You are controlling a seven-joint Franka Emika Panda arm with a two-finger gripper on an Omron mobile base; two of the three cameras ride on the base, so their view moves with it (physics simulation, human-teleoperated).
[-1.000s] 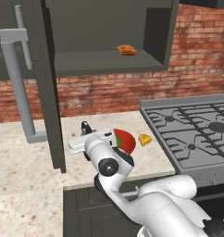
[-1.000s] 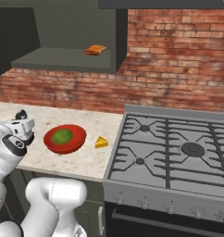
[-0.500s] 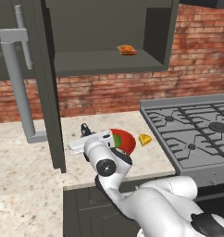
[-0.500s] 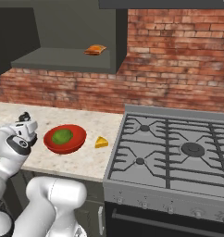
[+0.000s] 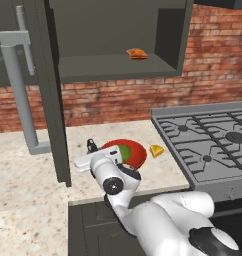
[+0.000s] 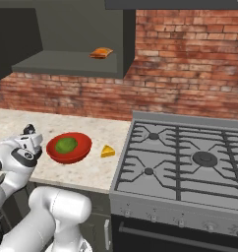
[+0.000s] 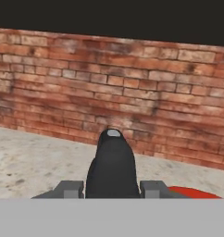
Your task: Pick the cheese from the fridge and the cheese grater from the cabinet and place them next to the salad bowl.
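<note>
Cheese grater (image 7: 112,164) clamped in gripper (image 7: 112,187), just left of salad bowl (image 5: 127,152) w/ green ball inside. Cheese (image 5: 156,150) on counter (image 5: 28,210) right of bowl. Open cabinet (image 5: 108,67) holds an orange-brown item (image 5: 137,53).

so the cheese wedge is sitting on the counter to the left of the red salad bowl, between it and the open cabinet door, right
Not quite. The cheese is on the counter, but on the right of the salad bowl, between it and the stove, not on the cabinet door side. The right base view shows this clearly.
</note>
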